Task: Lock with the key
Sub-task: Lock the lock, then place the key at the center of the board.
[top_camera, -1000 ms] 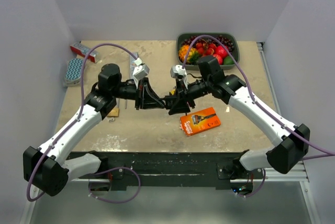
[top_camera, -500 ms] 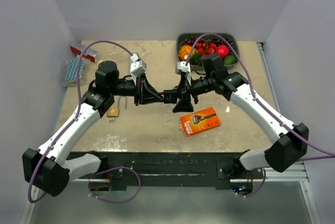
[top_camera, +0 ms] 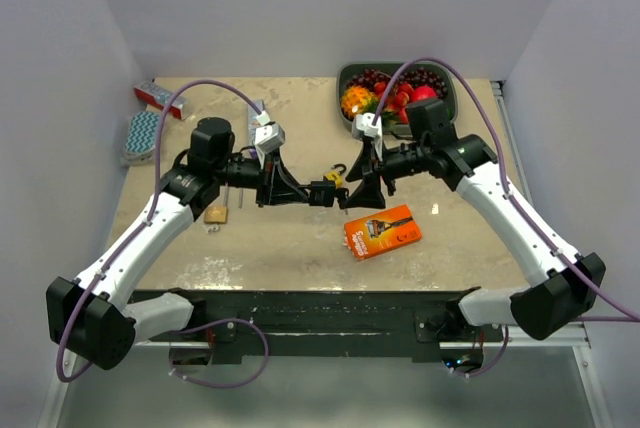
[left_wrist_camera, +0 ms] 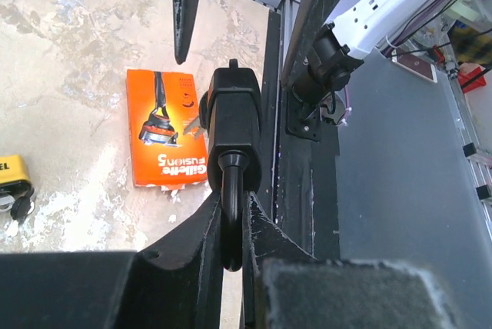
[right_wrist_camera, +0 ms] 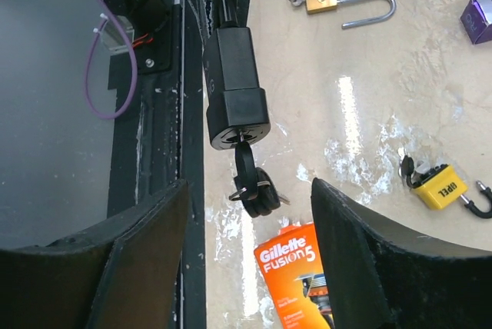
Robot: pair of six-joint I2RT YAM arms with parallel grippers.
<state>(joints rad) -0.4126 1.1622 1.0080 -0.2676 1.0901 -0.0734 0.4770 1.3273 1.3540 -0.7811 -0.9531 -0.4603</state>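
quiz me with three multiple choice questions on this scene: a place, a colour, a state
1. Where does the orange razor box lie? A in the fruit bowl B on the table C in a gripper
2. What colour is the padlock that the left gripper holds? A brass B yellow C black
3. How is the right gripper? A open B shut on the key C shut on the box
Answers: B, it lies flat there; C, its body is black; A, its jaws stand apart either side of the key.
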